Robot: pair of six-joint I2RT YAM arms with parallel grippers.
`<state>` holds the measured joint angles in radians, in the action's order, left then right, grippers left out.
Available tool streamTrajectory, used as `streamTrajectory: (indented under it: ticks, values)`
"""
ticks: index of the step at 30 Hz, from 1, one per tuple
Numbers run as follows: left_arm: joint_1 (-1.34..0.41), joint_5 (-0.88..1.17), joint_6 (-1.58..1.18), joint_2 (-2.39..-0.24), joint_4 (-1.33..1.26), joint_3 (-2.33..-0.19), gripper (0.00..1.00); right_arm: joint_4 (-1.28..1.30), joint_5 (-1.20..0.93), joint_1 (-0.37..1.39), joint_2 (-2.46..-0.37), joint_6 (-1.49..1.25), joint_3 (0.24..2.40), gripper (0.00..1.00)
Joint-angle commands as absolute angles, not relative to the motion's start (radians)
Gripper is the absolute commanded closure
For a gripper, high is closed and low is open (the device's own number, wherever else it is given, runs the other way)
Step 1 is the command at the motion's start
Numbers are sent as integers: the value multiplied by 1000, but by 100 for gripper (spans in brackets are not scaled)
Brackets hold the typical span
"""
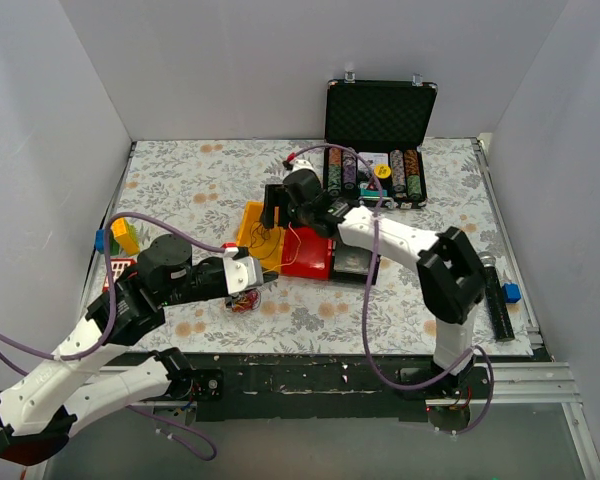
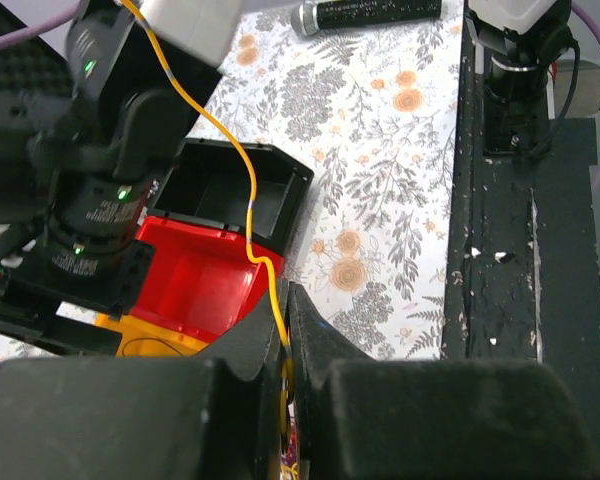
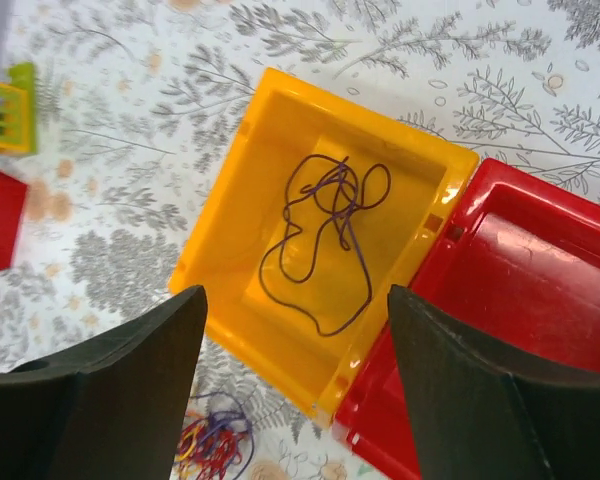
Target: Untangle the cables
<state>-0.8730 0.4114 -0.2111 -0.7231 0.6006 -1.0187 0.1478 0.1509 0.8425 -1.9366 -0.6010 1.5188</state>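
The cables' clump (image 1: 245, 302) of red, yellow and purple wires lies on the table below my left gripper (image 1: 252, 280). It also shows in the right wrist view (image 3: 215, 445). My left gripper (image 2: 288, 300) is shut on a yellow wire (image 2: 250, 200) that rises in a slack curve toward the right arm. One dark purple wire (image 3: 325, 235) lies loose in the yellow bin (image 3: 230, 260). My right gripper (image 3: 295, 300) is open and empty above that bin (image 1: 252, 222), and shows in the top view (image 1: 272, 215).
A red bin (image 1: 310, 258) and a black bin (image 1: 355, 265) adjoin the yellow one. An open poker chip case (image 1: 380, 130) stands behind. Small coloured blocks (image 1: 125, 235) sit at the left edge. A black cylinder (image 1: 497, 300) lies at the right.
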Motion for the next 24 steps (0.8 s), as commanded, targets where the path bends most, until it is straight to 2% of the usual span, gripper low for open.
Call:
streamTrajectory:
  ticks: [1,8,14,24]
  values:
    - [-870,407,-224,-739,531,-1084,100,-20,121,842,-1714,-578,1383,18]
    - [-870,408,-219,-796,503,-1181,100,-193,32,850,-1366,-516,992,15]
    - [-870,482,-216,-860,497,-1308,100,-201,15,928,-1197,-492,692,14]
    - [-870,523,-239,-937,440,-1410,100,-325,127,1178,-1088,-382,562,10]
